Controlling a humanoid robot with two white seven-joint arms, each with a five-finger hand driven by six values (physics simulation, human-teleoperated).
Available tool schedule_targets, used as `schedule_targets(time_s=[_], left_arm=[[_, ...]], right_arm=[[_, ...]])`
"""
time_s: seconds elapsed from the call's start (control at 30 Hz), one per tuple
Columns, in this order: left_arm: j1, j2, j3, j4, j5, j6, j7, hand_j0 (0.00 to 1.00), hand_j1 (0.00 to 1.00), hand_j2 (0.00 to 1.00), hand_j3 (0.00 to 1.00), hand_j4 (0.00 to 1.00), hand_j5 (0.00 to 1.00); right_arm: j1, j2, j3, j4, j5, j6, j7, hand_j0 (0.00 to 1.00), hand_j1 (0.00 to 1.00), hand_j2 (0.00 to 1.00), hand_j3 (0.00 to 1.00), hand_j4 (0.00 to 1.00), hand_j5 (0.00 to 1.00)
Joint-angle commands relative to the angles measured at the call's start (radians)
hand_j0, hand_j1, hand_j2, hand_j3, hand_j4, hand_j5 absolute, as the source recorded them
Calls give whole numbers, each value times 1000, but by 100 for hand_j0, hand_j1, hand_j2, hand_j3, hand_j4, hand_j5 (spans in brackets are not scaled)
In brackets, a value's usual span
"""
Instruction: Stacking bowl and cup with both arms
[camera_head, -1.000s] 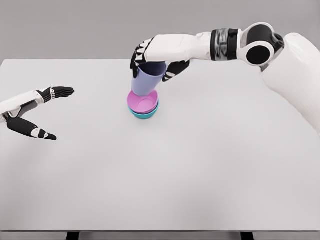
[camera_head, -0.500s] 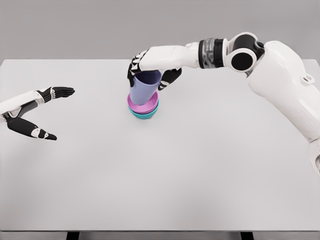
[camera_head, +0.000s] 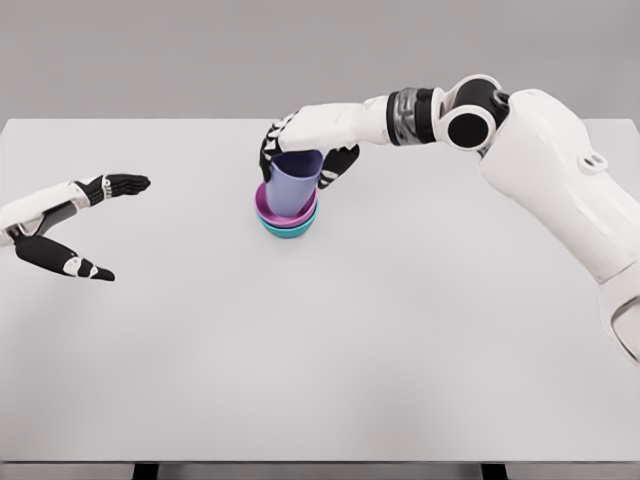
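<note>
A lavender cup (camera_head: 293, 183) stands upright inside a pink bowl (camera_head: 284, 211), which is nested in a teal bowl (camera_head: 290, 229) at the table's middle back. My right hand (camera_head: 300, 152) reaches in from the right and is shut on the cup's rim, fingers (camera_head: 270, 148) on its far left side and thumb on its right. My left hand (camera_head: 85, 225) hovers at the left edge of the table, open, holding nothing, well apart from the stack.
The white table (camera_head: 350, 340) spreads wide in front of and around the stack. The right arm (camera_head: 540, 150) slants across the back right corner.
The right hand has lowered the cup from a tilt above the pink bowl down into it, now upright. The right shoulder and elbow swung further into view. The left hand stayed still.
</note>
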Motion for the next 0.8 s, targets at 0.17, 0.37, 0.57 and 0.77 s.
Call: schedule_targets(time_s=[0.17,0.37,0.57,0.77], left_arm=[[0,1,0,0,8,2,0,100,100,100,100,100,100],[2,1,0,0,8,2,0,100,100,100,100,100,100],[0,1,0,0,8,2,0,100,100,100,100,100,100],[2,-1,0,-5,7,2,0,100,100,100,100,100,100]], right_arm=[[0,3,16,11,6,3,-1,67,67,67,67,67,67],[0,1,19,-3,33,3,-1,98,98,98,98,98,98],[3,-38,-79,-68,24,3,-1,99,99,99,99,99,99],[97,-227,-165,-69,23,3,-1,100,100,100,100,100,100]])
